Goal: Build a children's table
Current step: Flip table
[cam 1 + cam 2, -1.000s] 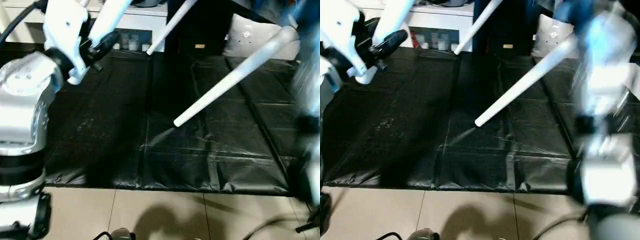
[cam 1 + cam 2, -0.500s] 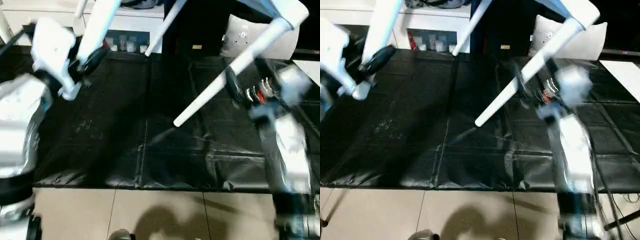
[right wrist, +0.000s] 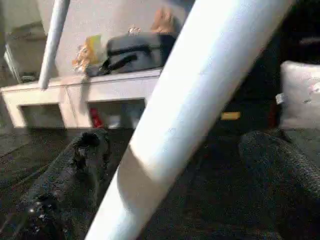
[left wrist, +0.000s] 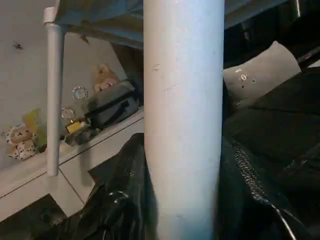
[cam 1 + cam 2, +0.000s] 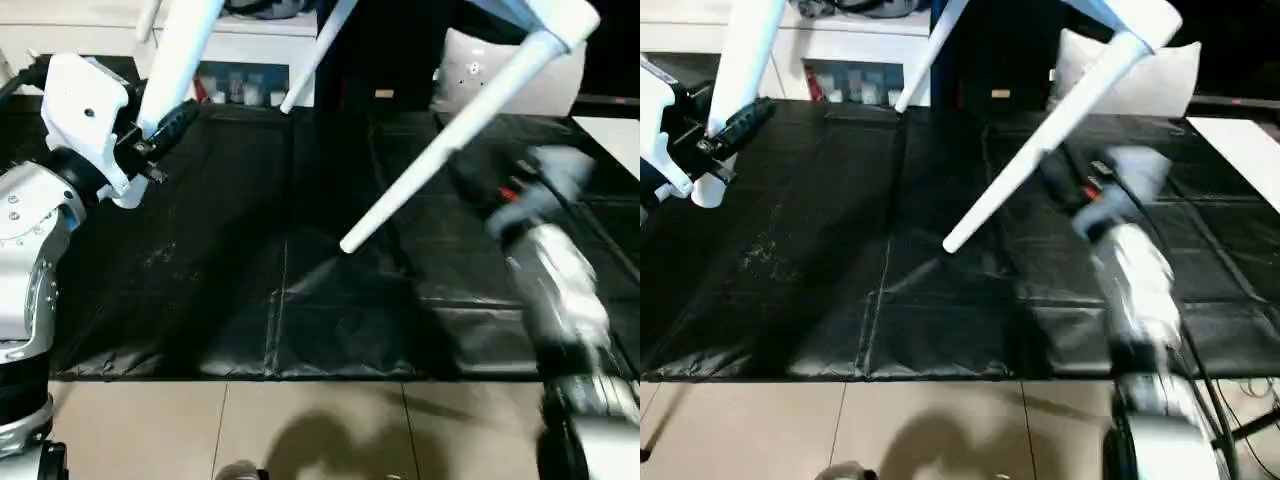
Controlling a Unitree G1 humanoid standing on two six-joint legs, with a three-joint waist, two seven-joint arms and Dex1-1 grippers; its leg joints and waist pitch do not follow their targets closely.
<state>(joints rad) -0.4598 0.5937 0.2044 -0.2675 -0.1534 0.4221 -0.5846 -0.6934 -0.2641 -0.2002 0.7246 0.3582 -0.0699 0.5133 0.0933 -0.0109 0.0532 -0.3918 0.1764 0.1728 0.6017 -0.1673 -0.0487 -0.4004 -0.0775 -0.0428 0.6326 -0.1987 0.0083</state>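
A black mat (image 5: 250, 290) covers a table top, its near edge above pale tiles (image 5: 300, 420). Above it hangs the children's table (image 5: 560, 15), tilted, legs slanting down. One leg (image 5: 440, 140) ends over the middle of the mat; another leg (image 5: 180, 55) slants over the mat's far left corner. The left gripper (image 5: 160, 125) pinches that leg between its black fingers (image 4: 125, 200). The right gripper (image 5: 1080, 180), over the mat's right part, has its fingers (image 3: 75, 170) spread wide, one on each side of the middle leg, apart from it. A white cabinet (image 5: 250, 50) stands beyond the far edge.
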